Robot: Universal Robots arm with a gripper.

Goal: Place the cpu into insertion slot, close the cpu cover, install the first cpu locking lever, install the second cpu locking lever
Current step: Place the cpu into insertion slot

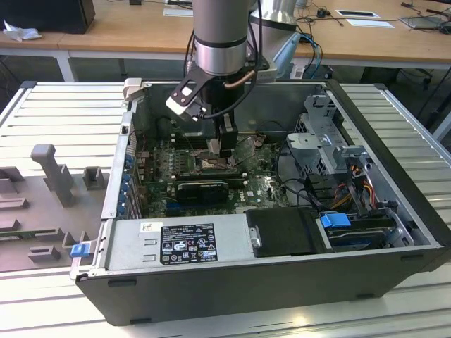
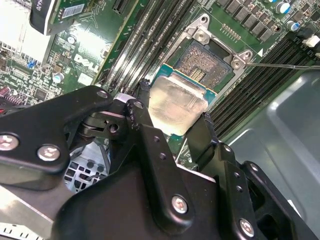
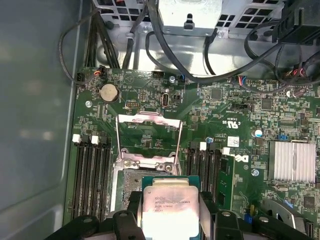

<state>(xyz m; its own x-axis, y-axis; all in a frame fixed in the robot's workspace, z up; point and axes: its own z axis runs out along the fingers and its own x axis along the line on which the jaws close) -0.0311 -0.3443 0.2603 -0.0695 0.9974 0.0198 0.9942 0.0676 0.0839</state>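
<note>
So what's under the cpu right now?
The insertion slot: part of its contact field shows past the cpu, which the gripper holds. The rest is covered by the cpu.

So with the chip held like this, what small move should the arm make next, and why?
Probably ease the cpu across until it sits squarely above the insertion slot. The gripper is shut on the cpu, which overlaps only the slot's near edge in the second wrist view, and the cpu cover stands open.
</note>
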